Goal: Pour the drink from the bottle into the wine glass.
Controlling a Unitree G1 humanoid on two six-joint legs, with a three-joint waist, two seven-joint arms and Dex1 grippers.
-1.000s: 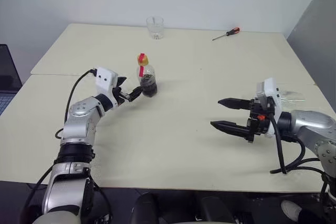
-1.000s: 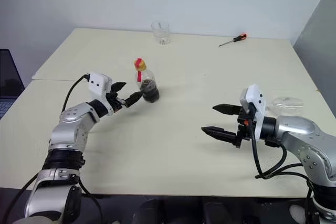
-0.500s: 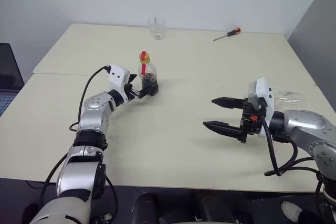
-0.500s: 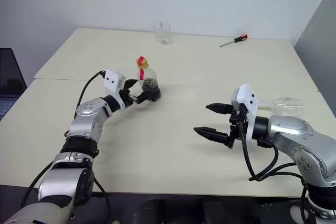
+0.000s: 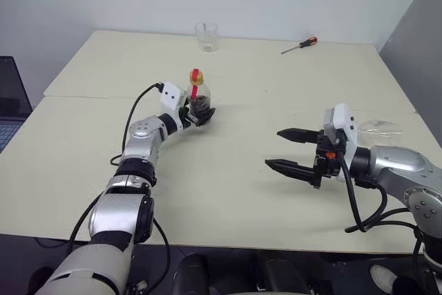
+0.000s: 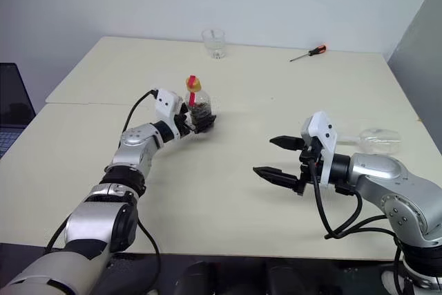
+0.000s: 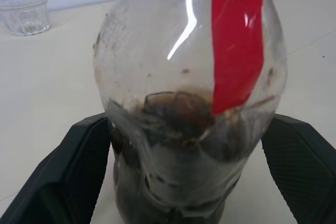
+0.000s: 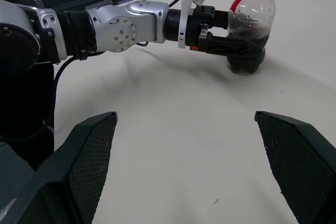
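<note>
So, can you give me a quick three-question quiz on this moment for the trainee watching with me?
1. True or false: the right gripper is open with nothing between its fingers.
2. The bottle is: A) upright on the table; B) lying on its side; C) lifted clear of the table.
3. Which gripper has a finger on each side of the bottle?

Key: 1 true. 2 A. 3 the left gripper.
</note>
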